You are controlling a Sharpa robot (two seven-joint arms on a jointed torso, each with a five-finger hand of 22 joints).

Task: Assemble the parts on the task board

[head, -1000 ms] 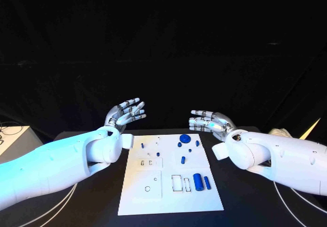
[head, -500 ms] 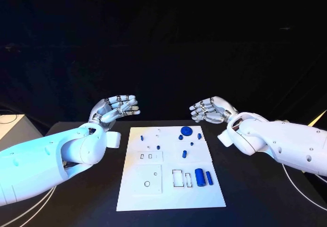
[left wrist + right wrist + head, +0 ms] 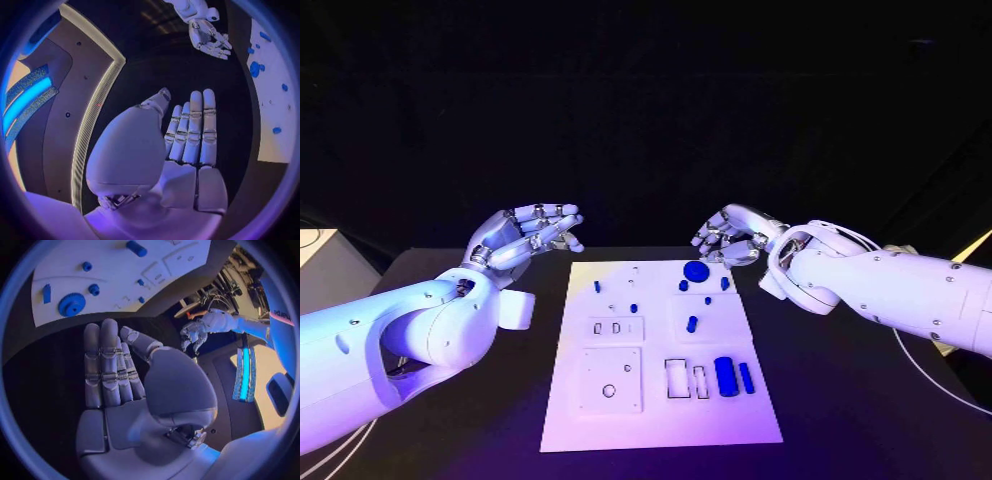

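Observation:
The white task board (image 3: 661, 400) lies flat in the middle of the black table. On it rest a blue gear (image 3: 695, 271) near the far edge, a thick blue cylinder (image 3: 726, 375) beside a thin blue bar (image 3: 747, 377) at the near right, and several small blue pieces. My left hand (image 3: 524, 235) hovers beyond the board's far left corner, fingers loosely curled, holding nothing (image 3: 181, 150). My right hand (image 3: 730, 237) hangs above the far right edge, just behind the gear, also empty (image 3: 131, 390). The right wrist view looks down on the gear (image 3: 72, 304).
Bare black tabletop (image 3: 862, 400) surrounds the board on both sides. Empty slots and small holes mark the board's near half (image 3: 610, 380). A pale box edge (image 3: 312, 245) sits at the far left of the table.
The camera has shifted. My left hand has drifted outward to the left of the board. My right hand has turned and edged nearer the gear. Nothing on the board has moved.

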